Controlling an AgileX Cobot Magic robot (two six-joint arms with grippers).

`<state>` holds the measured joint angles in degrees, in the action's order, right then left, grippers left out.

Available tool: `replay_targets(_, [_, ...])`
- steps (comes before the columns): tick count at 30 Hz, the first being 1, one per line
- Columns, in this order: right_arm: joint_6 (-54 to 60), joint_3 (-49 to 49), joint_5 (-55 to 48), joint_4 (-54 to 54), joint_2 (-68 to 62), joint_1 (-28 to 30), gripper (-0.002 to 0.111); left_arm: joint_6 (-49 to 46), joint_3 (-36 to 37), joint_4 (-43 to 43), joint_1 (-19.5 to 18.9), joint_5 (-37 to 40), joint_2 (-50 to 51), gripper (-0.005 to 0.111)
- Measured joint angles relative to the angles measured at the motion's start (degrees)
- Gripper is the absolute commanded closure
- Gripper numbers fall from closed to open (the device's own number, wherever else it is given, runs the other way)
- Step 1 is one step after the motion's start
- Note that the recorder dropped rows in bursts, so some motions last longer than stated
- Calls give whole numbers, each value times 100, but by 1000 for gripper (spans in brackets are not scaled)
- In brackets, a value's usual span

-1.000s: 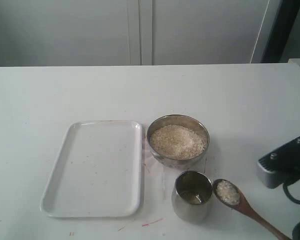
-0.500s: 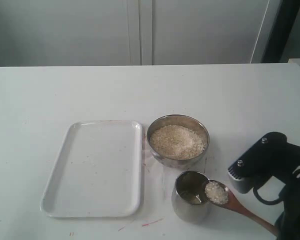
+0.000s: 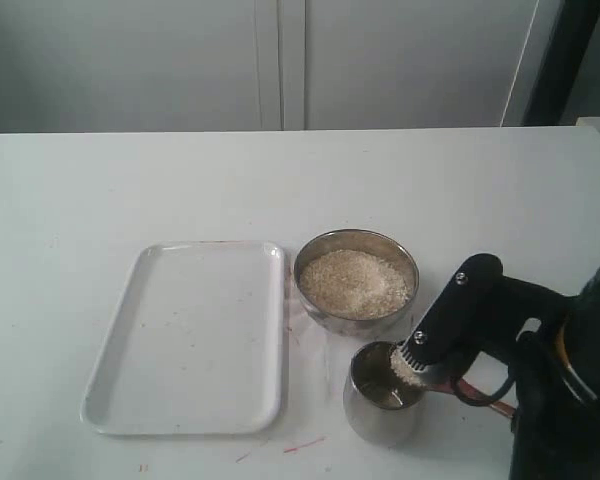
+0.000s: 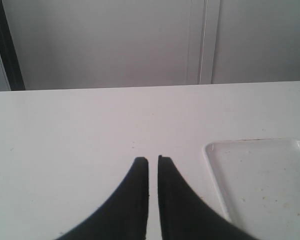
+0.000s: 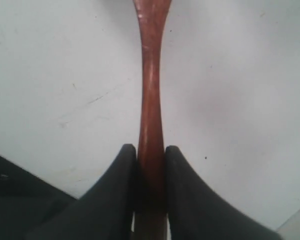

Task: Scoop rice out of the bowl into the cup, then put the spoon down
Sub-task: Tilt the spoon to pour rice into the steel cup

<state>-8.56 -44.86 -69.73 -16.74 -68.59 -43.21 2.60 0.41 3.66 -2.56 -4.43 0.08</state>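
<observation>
Exterior view: steel bowl right of centre frame, heaped with rice. Cup just below it, lower centre-right, apart from the bowl. White tray left of both, on the white table. Black right arm enters from the lower right corner and reaches over the cup's right rim. A pale clump of rice shows at the rim there; the spoon bowl itself is hidden by the arm. Right wrist view: right gripper clenched on the spoon's slim reddish handle, a finger tight on each side. Left wrist view: left gripper above bare table beside the tray, fingers drawn together with only a slit between, grasping nothing.
</observation>
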Motion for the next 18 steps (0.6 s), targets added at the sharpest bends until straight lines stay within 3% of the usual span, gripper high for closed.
replay_targets(18, [-879,0,0,-1034,-307,-881,108,0,0,0,0,0,0,92])
